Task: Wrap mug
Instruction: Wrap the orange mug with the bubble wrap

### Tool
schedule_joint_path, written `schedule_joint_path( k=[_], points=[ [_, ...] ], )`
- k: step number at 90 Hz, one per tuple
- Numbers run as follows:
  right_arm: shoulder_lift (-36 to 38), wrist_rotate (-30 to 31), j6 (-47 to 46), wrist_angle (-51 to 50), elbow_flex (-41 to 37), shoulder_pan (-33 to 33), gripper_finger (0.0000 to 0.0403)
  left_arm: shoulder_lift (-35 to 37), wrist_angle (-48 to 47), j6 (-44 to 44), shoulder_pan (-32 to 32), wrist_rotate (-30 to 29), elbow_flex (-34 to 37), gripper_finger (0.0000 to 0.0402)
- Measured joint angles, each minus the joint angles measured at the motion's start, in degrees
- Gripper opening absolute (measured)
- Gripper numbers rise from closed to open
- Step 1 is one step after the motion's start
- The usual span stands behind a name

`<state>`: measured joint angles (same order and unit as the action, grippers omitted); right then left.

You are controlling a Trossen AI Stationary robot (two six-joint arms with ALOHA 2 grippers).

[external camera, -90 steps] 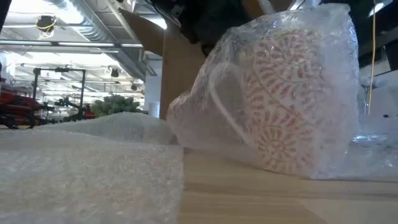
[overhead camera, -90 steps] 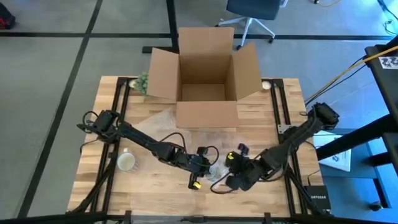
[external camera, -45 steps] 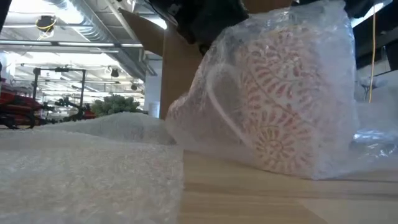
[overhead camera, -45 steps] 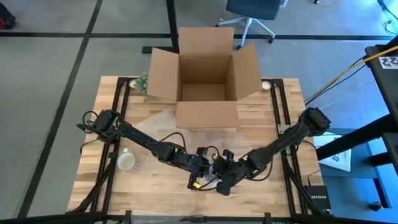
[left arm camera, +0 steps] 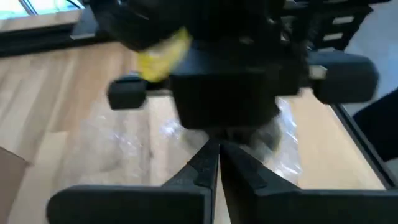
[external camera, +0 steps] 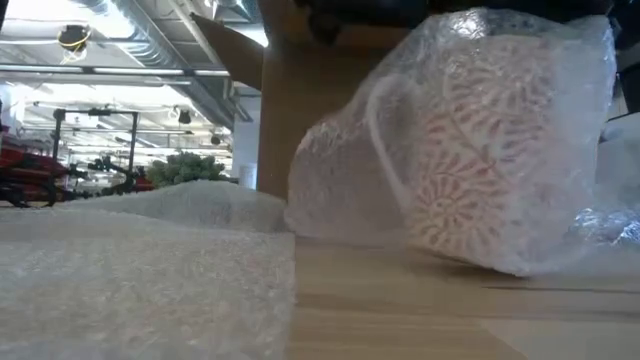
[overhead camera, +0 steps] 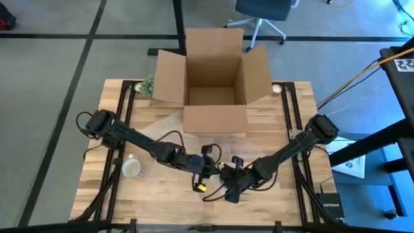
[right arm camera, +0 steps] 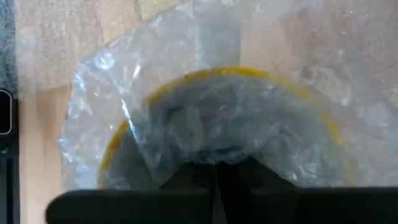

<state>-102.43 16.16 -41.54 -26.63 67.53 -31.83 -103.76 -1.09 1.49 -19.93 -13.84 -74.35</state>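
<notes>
Pressed together, the jaws of the left gripper (overhead camera: 208,169) are meeting in a thin seam in the left wrist view, with clear wrap (left arm camera: 124,134) lying on the table beyond them; whether any film is caught between them cannot be told. Two dark arms are reaching in low from the table's (overhead camera: 155,200) side edges, left and right, and meeting near its front middle. One plain cup (overhead camera: 132,168) is standing by itself on the left, well apart from the grippers. One patterned mug (external camera: 470,170), red on white, is sitting upright inside the bubble wrap (external camera: 330,180) between the two grippers, its handle facing left in the low view. More bubble wrap is lying flat at the front left. One open cardboard box (overhead camera: 212,77) is standing at the back. The right gripper (overhead camera: 231,184) is pointing down at the mug's yellow rim (right arm camera: 186,78), its jaws drawn together on the film. The word NETGEAR is readable on the small black box at the bottom right of the high view.
</notes>
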Motion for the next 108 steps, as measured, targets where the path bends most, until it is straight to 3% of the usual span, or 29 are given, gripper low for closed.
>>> schedule_joint_path(
  k=[12, 28, 40, 72, 82, 93, 108],
  points=[
    [0.0, 0.7, 0.1, 0.2, 0.0, 0.0, 0.0000, -3.2, 4.1, -0.3, 0.4, 0.0, 0.0, 0.0000],
    [0.1, 0.9, 0.4, -0.1, 0.5, 0.0, 0.0000, -6.8, 3.7, 1.8, 0.4, 4.9, 0.0, 0.0000],
    [0.1, 0.7, 2.3, -2.5, 2.9, -0.1, 0.0000, -7.8, 3.7, 2.2, -0.5, 4.9, 0.0, 0.0000],
    [0.2, 1.4, 3.0, -19.7, 15.3, 0.0, 0.0000, -8.0, 3.6, 2.6, -0.8, 5.1, -0.1, 0.0000],
    [0.3, 5.5, 3.0, -24.7, 19.0, 0.0, 0.0000, -8.0, 3.6, 2.6, -0.8, 5.1, -0.1, 0.0000],
    [0.3, 7.6, 3.0, -23.3, 17.5, 0.0, 0.0000, -8.0, 3.6, 2.6, -0.8, 5.1, -0.1, 0.0000],
    [-1.5, 1.9, 1.3, -16.9, 12.0, 0.4, 0.0000, -8.0, 3.1, 2.1, -0.8, 5.1, 0.0, 0.0000]
  ],
)
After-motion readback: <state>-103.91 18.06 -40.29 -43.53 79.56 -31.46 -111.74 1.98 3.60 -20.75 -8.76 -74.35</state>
